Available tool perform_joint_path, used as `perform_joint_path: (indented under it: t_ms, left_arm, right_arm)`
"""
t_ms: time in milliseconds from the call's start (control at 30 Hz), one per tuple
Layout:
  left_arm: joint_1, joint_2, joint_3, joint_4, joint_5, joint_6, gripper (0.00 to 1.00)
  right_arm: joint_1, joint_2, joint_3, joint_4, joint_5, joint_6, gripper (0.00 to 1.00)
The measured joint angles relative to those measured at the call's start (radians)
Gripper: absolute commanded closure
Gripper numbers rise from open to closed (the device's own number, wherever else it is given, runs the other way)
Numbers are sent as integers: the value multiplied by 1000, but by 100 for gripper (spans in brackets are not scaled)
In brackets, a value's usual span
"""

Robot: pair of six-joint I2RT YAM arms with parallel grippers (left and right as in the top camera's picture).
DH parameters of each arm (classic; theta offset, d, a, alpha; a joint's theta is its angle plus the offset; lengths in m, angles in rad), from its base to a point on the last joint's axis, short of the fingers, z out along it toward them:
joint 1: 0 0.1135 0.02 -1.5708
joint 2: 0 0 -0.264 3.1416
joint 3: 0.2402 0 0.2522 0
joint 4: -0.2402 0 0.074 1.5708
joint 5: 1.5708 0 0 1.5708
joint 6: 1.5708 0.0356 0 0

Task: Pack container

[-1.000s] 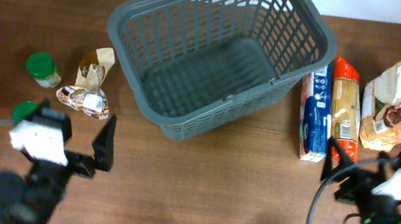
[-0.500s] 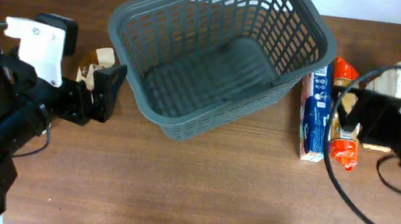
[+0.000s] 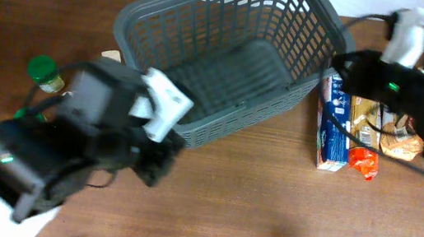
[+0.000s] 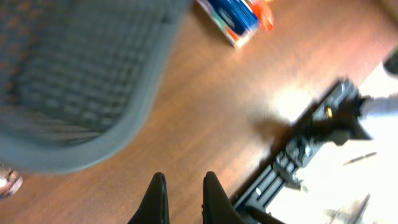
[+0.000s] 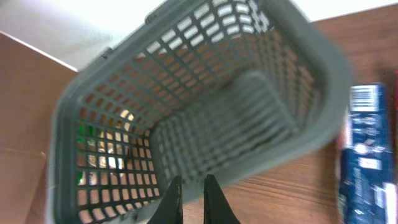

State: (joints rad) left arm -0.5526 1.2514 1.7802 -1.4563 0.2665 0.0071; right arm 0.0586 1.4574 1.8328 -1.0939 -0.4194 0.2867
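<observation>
The container (image 3: 227, 71) is a dark grey lattice basket at the back middle of the table, with nothing inside it. It fills the right wrist view (image 5: 205, 106) and shows blurred in the left wrist view (image 4: 81, 81). My left gripper (image 3: 154, 163) hangs off the basket's front left corner. Its fingers stand shut over bare wood (image 4: 185, 190), holding nothing. My right gripper (image 3: 338, 70) hovers by the basket's right wall, above the groceries. It is shut and empty (image 5: 191, 193), with its fingertips just outside the basket's near rim.
Right of the basket lie a blue box (image 3: 333, 123), an orange pasta pack (image 3: 363, 136) and a brown bag (image 3: 404, 144), partly under my right arm. At the left stands a green-lidded jar (image 3: 42, 71). A dark bracket (image 4: 311, 143) runs along the table edge.
Both arms rose from the table's front edge. The left one swung right to the basket's front corner, the right one up to its right wall. Both grippers went from open to shut.
</observation>
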Motion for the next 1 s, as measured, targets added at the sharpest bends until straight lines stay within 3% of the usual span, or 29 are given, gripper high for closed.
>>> perform_joint_path:
  t_ms: [167,300,567,1000]
  left_arm:
    - [-203,74,0,-34,-95,0,98]
    - [-267,158,-3,-64,-193,0,98]
    - [-271,306,-23,72,-312,5,98]
    - [-269,457,-29,81,-448,5,98]
  right_arm:
    - [68,138,0,58,44,2,96]
    - [76,203,0,67,83,3,96]
    - [76,219,0,71,184,1,96]
    - [76,264,6,6,214,-2,96]
